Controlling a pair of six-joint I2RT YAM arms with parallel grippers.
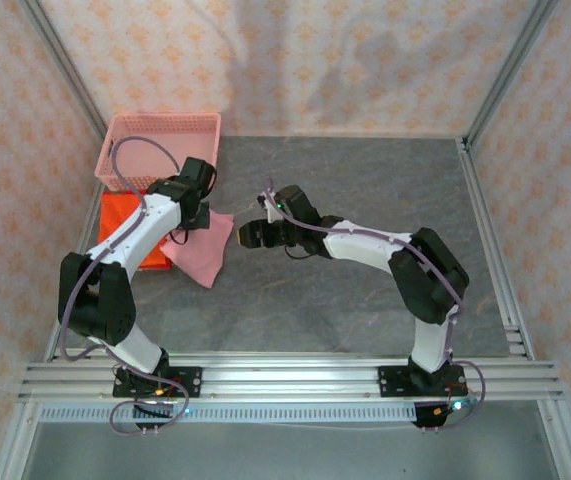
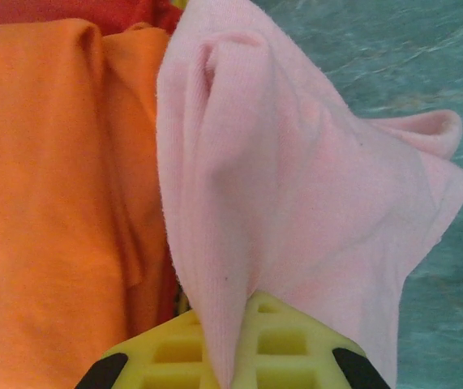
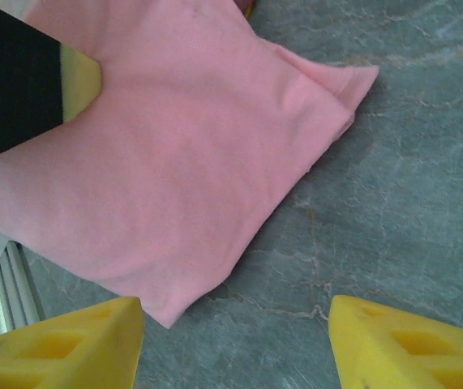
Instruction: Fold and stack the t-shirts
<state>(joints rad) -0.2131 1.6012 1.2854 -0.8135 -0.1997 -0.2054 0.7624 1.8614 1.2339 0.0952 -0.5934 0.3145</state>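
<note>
top view: the pink shirt [image 1: 203, 255] hangs from the left claw over the desk [image 1: 365, 180], left of centre, as a rumpled diamond. its left edge is lifted under the left claw [image 1: 194, 214]. the orange shirts [image 1: 120, 215] lie flat just left of it, partly under the left arm, with the basket [image 1: 161, 138] behind them. the right claw [image 1: 253, 235] hovers just right of the pink shirt, apart from it.

left wrist: the left claw [image 2: 233, 356] is closed on a pinch of pink shirt [image 2: 296, 186], and the cloth rises out of the yellow pads [image 2: 288, 348] in a soft ridge. it is plain pale pink knit, matte, with a rolled hem at the right. it drapes over the edge of the orange shirts [image 2: 53, 203], which look smooth and folded, with a redder strip at the top.

right wrist: the right claw [image 3: 235, 340] stands wide with nothing between its fingers, over bare desk [image 3: 393, 162] near the shirt's lower corner. the pink shirt [image 3: 158, 162] shows a doubled layer with one pointed corner at the upper right.

handling, as a judgement: light, limp cloth that will sag and slide on itself and will not hold a crease unless laid down flat. it should stand firm pinching. best taken at a corner or hem edge, through both layers, opposite the left claw's hold, so the fold stays taut between the two.
</note>
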